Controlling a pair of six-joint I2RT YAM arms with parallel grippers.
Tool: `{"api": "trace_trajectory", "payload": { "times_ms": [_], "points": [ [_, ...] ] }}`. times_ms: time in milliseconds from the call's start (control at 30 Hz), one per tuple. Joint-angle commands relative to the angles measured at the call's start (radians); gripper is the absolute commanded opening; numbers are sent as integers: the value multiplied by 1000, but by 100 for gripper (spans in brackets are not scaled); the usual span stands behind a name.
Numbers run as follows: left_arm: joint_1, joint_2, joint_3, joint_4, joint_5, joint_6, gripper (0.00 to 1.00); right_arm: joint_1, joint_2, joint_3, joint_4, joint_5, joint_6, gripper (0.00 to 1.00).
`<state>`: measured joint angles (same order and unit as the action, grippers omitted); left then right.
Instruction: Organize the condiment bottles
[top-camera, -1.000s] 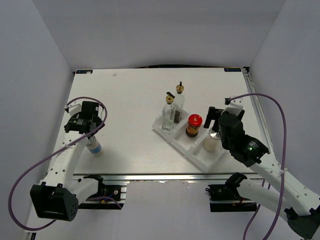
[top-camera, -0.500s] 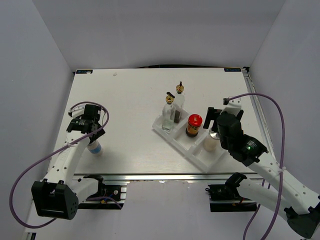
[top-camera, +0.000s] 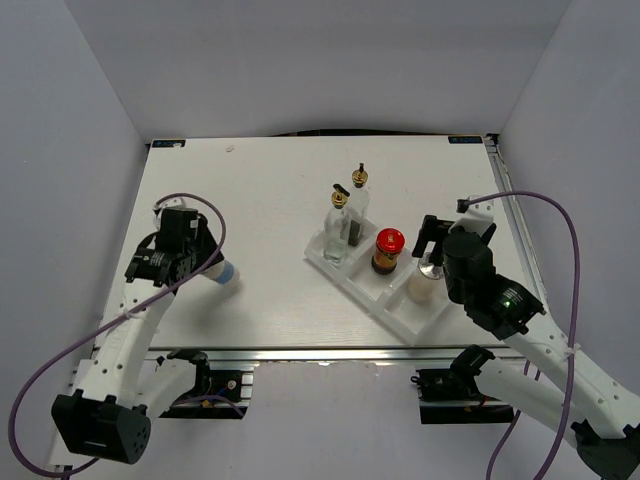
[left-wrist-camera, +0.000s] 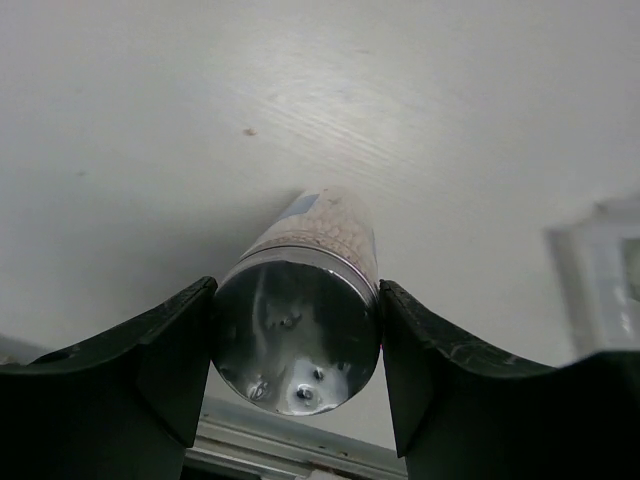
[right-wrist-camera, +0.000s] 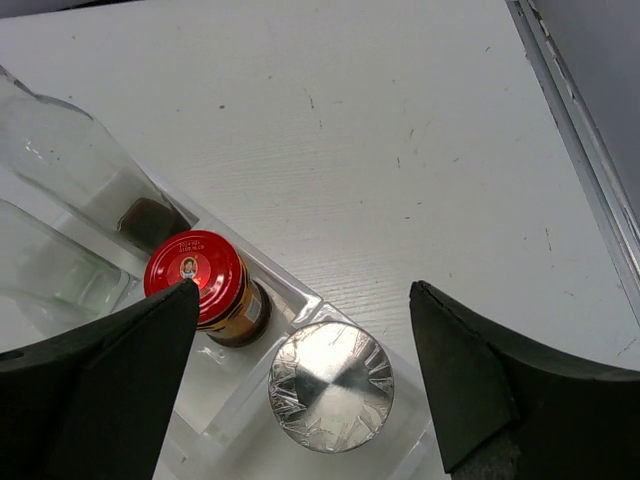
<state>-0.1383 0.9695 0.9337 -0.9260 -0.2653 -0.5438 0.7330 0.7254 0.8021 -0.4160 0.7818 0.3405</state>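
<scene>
My left gripper (top-camera: 207, 264) is shut on the blue-labelled bottle (top-camera: 224, 272), which hangs tilted over the left part of the table. In the left wrist view the bottle's silver cap (left-wrist-camera: 297, 340) sits between both fingers of the left gripper (left-wrist-camera: 295, 300), touching each. My right gripper (top-camera: 430, 238) stands open above the white silver-capped shaker (top-camera: 424, 284) in the tray's near compartment. In the right wrist view the right gripper (right-wrist-camera: 303, 292) has the shaker (right-wrist-camera: 331, 386) below it and the red-lidded jar (right-wrist-camera: 196, 277) by its left finger. Two gold-spouted glass bottles (top-camera: 338, 228) (top-camera: 358, 205) stand in the far compartment.
The white three-compartment tray (top-camera: 345, 276) lies diagonally right of the table's centre, its walls (right-wrist-camera: 215, 395) well below the right fingers. A metal rail (top-camera: 300, 353) runs along the near table edge. White walls enclose the table on three sides.
The left gripper closed on the blue-labelled bottle, lifted it off the table, tipped it and carried it to the right. The right arm shifted slightly and stayed open.
</scene>
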Motion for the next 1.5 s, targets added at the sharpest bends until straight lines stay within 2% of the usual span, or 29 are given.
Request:
{"api": "trace_trajectory", "payload": {
  "times_ms": [0, 33, 100, 133, 300, 333, 433, 500, 533, 633, 833, 967, 1200, 1467],
  "points": [
    [-99, -66, 40, 160, 144, 27, 8, -4, -30, -7, 20, 65, 18, 90],
    [-198, -61, 42, 185, 121, 16, 7, -4, -30, -3, 10, 77, 35, 89],
    [-306, -34, 68, 187, 22, -2, 1, -6, -27, 6, -16, 121, 52, 89],
    [-407, 9, 79, 188, -4, -4, 0, -4, -26, 12, -20, 131, 54, 89],
    [-645, 124, 189, 164, -93, 16, 0, -7, -24, 16, -36, 192, 71, 89],
    [-723, 152, 207, 142, -127, 24, 0, -7, -24, 20, -58, 194, 77, 89],
    [-864, 193, 257, 147, -137, 51, 0, -9, -44, 26, -82, 197, 107, 89],
    [-932, 262, 310, 151, -137, 79, 0, -7, -78, 16, -76, 191, 115, 89],
    [-1005, 293, 339, 132, -158, 88, 0, -9, -89, 14, -78, 191, 123, 89],
    [-1122, 428, 459, 112, -239, 136, 0, -9, -121, 9, -89, 215, 150, 89],
    [-1164, 593, 614, 234, -226, 274, 0, -10, -147, 14, -168, 264, 232, 89],
    [-1164, 696, 759, 265, -111, 357, 0, -11, -161, 14, -172, 269, 239, 89],
    [-1164, 808, 875, 239, 29, 397, 0, -10, -216, 2, -190, 329, 279, 89],
    [-1161, 920, 926, 233, 28, 426, 0, -11, -176, 8, -194, 317, 272, 89]
  ]
}}
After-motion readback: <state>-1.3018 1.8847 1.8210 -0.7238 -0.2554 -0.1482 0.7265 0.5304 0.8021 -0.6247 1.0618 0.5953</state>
